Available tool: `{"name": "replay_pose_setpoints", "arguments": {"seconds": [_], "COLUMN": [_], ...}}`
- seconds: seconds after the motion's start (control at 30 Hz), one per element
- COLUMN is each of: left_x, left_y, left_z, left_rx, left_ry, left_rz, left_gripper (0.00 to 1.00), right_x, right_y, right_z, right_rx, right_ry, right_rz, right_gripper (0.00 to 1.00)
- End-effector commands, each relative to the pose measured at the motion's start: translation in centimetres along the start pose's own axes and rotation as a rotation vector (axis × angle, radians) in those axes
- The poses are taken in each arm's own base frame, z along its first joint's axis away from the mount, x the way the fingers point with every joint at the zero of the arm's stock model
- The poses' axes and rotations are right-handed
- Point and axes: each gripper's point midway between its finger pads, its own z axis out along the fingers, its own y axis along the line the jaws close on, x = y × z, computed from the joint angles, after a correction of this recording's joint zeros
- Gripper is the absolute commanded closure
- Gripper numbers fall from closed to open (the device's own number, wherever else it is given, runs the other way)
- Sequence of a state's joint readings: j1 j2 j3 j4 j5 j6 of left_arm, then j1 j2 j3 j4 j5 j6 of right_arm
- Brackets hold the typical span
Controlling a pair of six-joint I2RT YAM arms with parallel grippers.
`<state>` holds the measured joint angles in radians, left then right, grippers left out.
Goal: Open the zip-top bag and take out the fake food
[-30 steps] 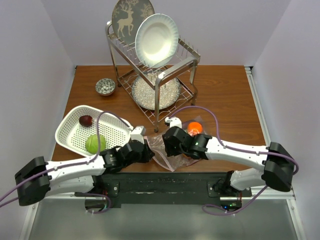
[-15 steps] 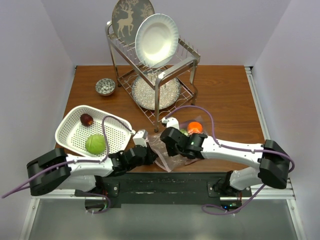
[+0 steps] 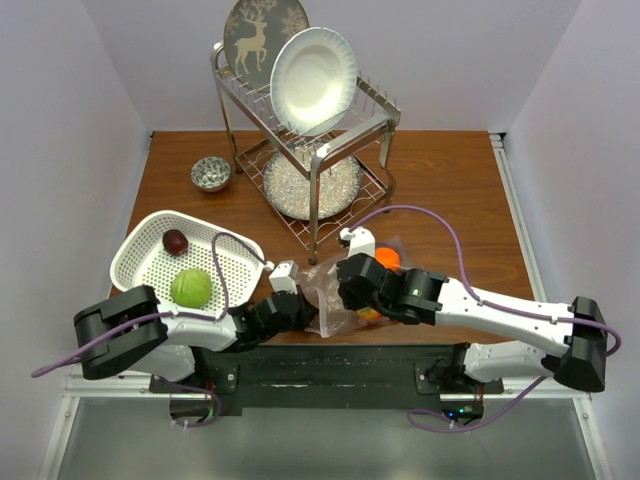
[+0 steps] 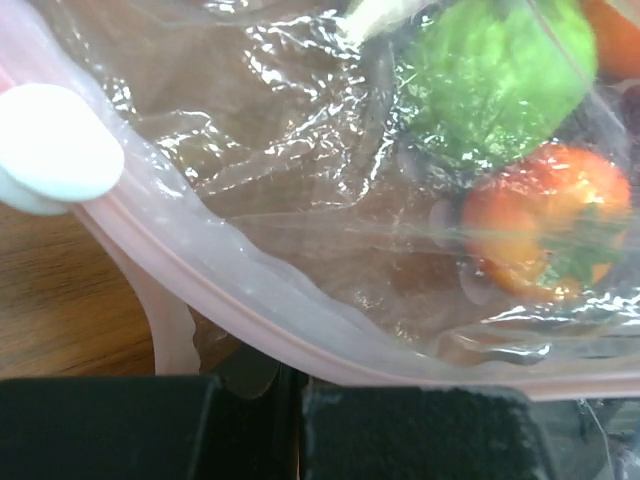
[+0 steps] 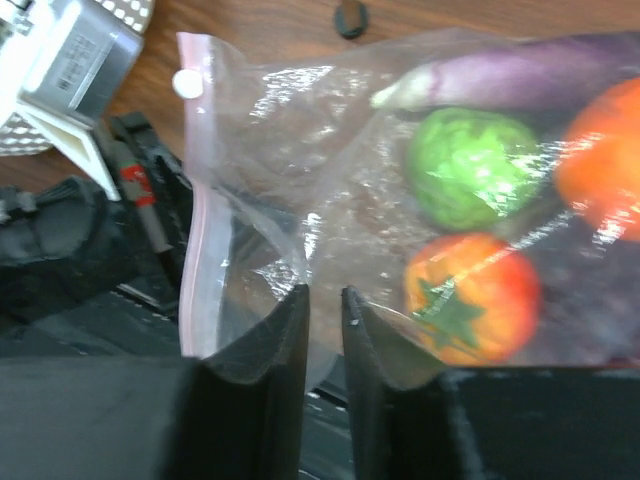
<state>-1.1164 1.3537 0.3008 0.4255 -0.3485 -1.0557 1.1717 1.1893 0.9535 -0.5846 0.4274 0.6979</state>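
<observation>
At near edge of tabletop (image 3: 450,200): your left fingers (image 4: 150,430) clamped together on zip-top bag (image 5: 290,170) edge; your right fingers (image 5: 250,400) nearly together, empty above its film beside fake food (image 5: 465,180).

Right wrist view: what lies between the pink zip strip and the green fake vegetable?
Just bare crinkled film of the zip-top bag; no food there. The right wrist view shows it.

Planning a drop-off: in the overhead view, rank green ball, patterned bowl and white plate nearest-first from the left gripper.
1. Green ball: in the basket beside the left gripper.
2. Patterned bowl: farther back, left.
3. White plate: on the rack, rearmost.
</observation>
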Motion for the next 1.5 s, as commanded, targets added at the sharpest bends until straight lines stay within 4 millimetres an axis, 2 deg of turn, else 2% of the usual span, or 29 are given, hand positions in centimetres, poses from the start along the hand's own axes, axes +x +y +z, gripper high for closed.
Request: {"name": "replay_pose_setpoints", "arguments": {"seconds": [0.0,0.17,0.3,0.43,0.53,0.63,0.67,0.73,0.87,0.97,1.0,1.07,1.23,1.3,1.47], "left_x": [-2.1,-2.7,-2.4,-1.7,-1.6,-1.4,-1.3,-1.0,-0.7,-0.5,-0.2,-0.2,0.2,0.1,0.1], "left_y": [-3.2,-4.9,-5.5,-5.3,-5.6,-5.9,-6.1,-6.0,-6.3,-6.4,-6.5,-6.9,-7.4,-7.6,-7.6], "left_z": [-0.3,-0.9,-0.6,-0.3,-0.3,-0.2,-0.2,-0.2,-0.1,0.1,0.1,0.1,-0.1,-0.2,-0.7], "left_rx": [0.08,0.139,0.155,0.155,0.171,0.187,0.193,0.2,0.228,0.251,0.261,0.289,0.334,0.344,0.363], "left_ry": [-0.063,-0.071,-0.06,-0.039,-0.038,-0.035,-0.036,-0.029,-0.03,-0.03,-0.027,-0.028,-0.021,-0.028,-0.032], "left_rz": [-0.003,0.022,0.035,0.051,0.052,0.056,0.057,0.065,0.062,0.064,0.07,0.067,0.096,0.097,0.103], "left_gripper": [1.0,1.0,0.99,0.98,0.98,0.95,0.93,0.89,0.82,0.7,0.6,0.55,0.39,0.31,0.19], "right_x": [-2.1,-1.2,0.8,2.2,2.7,3.3,2.6,3.2,3.1,3.8,4.3,5.1,6.9,6.8,6.4], "right_y": [-2.9,-6.5,-9.9,-11.0,-11.3,-12.3,-12.4,-12.0,-11.7,-10.9,-10.8,-10.3,-9.7,-9.0,-8.1], "right_z": [-2.4,-3.7,-4.5,-4.7,-3.7,-2.4,-1.4,-0.4,1.3,2.6,2.9,3.6,5.1,5.6,6.0], "right_rx": [0.108,0.223,0.356,0.327,0.337,0.37,0.363,0.325,0.329,0.307,0.303,0.275,0.259,0.227,0.189], "right_ry": [-0.094,-0.115,-0.1,-0.133,-0.133,-0.084,-0.094,-0.054,-0.037,0.007,0.022,0.048,0.128,0.133,0.146], "right_rz": [0.019,0.062,0.108,0.2,0.221,0.224,0.259,0.255,0.247,0.236,0.23,0.229,0.192,0.191,0.165], "right_gripper": [0.72,0.71,0.76,0.75,0.71,0.72,0.73,0.76,0.77,0.79,0.8,0.8,0.79,0.79,0.77]}}
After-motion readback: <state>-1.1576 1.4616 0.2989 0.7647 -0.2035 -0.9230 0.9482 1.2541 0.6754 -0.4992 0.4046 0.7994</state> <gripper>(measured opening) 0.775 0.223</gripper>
